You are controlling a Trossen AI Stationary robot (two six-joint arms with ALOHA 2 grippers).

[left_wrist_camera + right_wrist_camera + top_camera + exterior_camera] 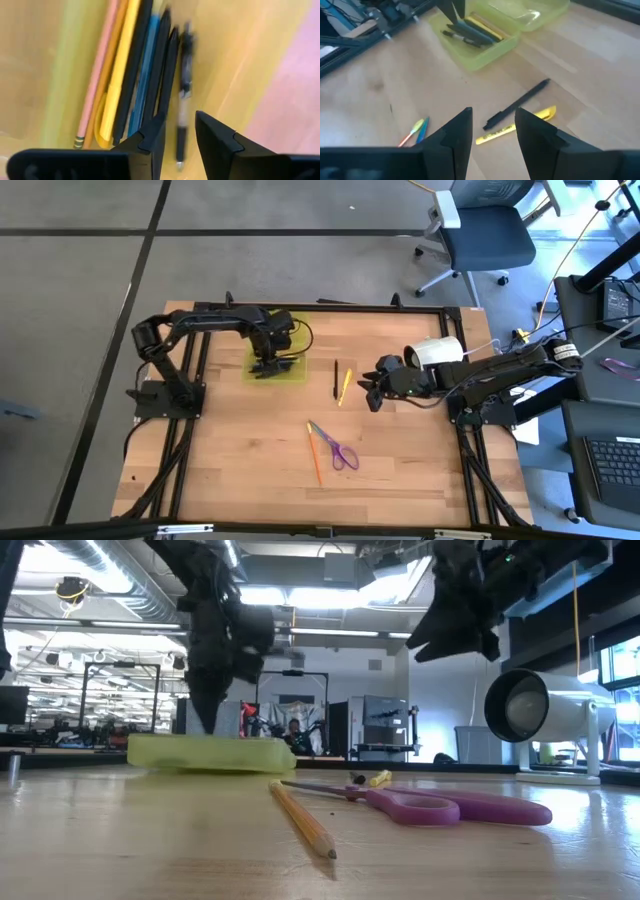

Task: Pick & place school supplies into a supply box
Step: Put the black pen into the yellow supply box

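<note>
Pen in box, under left tool.

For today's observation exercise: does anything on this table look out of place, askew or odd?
Only the white cylinder beside the right gripper looks odd: it is no school supply. The scissors, orange pencil, black pen and yellow pen lie loose, outside the supply box.

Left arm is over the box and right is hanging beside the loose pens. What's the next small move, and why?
Probably lower the right gripper onto the black pen. Its fingers stand apart to the right of that pen and the yellow pen beside it, both lying outside the supply box. The left gripper, fingers apart, sits over pens already inside, so it looks finished there.
</note>
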